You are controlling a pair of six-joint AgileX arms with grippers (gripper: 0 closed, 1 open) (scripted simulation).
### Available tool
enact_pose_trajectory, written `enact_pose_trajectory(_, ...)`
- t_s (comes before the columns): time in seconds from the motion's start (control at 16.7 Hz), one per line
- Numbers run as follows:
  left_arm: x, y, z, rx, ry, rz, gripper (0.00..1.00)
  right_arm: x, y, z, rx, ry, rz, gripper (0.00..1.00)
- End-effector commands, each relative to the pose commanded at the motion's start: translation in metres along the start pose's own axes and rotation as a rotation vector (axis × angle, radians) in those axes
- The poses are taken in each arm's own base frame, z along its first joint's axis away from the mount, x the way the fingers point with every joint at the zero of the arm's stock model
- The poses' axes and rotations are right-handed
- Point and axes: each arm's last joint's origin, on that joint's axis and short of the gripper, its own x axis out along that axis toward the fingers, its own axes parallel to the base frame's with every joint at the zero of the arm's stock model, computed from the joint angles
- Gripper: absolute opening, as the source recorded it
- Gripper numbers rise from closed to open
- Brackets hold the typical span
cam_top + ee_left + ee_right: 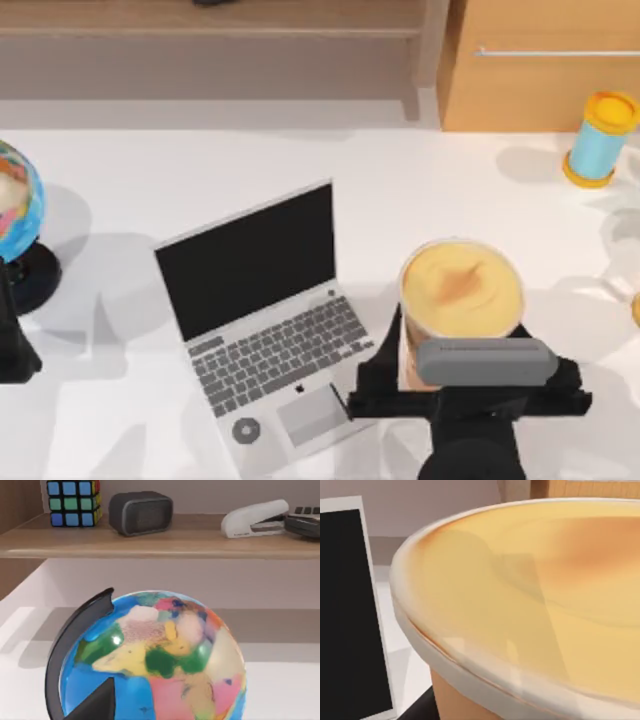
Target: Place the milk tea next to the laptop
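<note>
right gripper (462, 372): near front edge of the table, right of centre; black fingers spread either side of the milk tea's lower body. Contact not visible, can't tell if clamped or just around it.
milk tea (461, 287): upright, creamy yellow-orange top facing up; just right of the laptop, apart from it. Right wrist view has its rim and top (530, 595) close up, with the black screen edge (345, 610) beside it.
laptop (262, 325): open, centre of the table, angled; black screen toward the back, keyboard and trackpad toward the front edge.
left gripper (12, 340): parked at left edge of the table, fingers can't be told.
globe (18, 215): left edge, just behind the left arm; close up in left wrist view (160, 660).
blue cylinder (598, 138): yellow ends, back right corner.
table (400, 200): white.
shelf (150, 540): behind the globe; holds colour cube (74, 502), dark speaker (141, 512), white stapler (255, 519).
</note>
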Motion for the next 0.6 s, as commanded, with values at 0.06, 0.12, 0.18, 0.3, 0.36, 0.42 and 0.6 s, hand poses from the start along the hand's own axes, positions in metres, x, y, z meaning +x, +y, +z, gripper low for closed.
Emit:
enact_pose_trajectory(0.06, 0.0000, 0.0000, 0.0000, 0.000, 0.000, 0.000, 1.00, 0.0000, 0.0000, 0.0000, 0.000, 0.000, 0.000, 0.53)
enact_pose_trajectory(0.12, 0.0000, 0.0000, 0.0000, 0.000, 0.000, 0.000, 1.00, 0.0000, 0.0000, 0.0000, 0.000, 0.000, 0.000, 0.60)
enact_pose_trajectory(0.18, 0.0000, 0.0000, 0.0000, 0.000, 0.000, 0.000, 1.00, 0.0000, 0.0000, 0.0000, 0.000, 0.000, 0.000, 0.68)
enact_pose_trajectory(0.3, 0.0000, 0.0000, 0.0000, 0.000, 0.000, 0.000, 1.00, 0.0000, 0.0000, 0.0000, 0.000, 0.000, 0.000, 0.83)
enact_pose_trajectory(0.36, 0.0000, 0.0000, 0.0000, 0.000, 0.000, 0.000, 1.00, 0.0000, 0.0000, 0.0000, 0.000, 0.000, 0.000, 0.90)
enact_pose_trajectory(0.42, 0.0000, 0.0000, 0.0000, 0.000, 0.000, 0.000, 1.00, 0.0000, 0.0000, 0.0000, 0.000, 0.000, 0.000, 0.98)
enact_pose_trajectory(0.6, 0.0000, 0.0000, 0.0000, 0.000, 0.000, 0.000, 1.00, 0.0000, 0.0000, 0.0000, 0.000, 0.000, 0.000, 1.00)
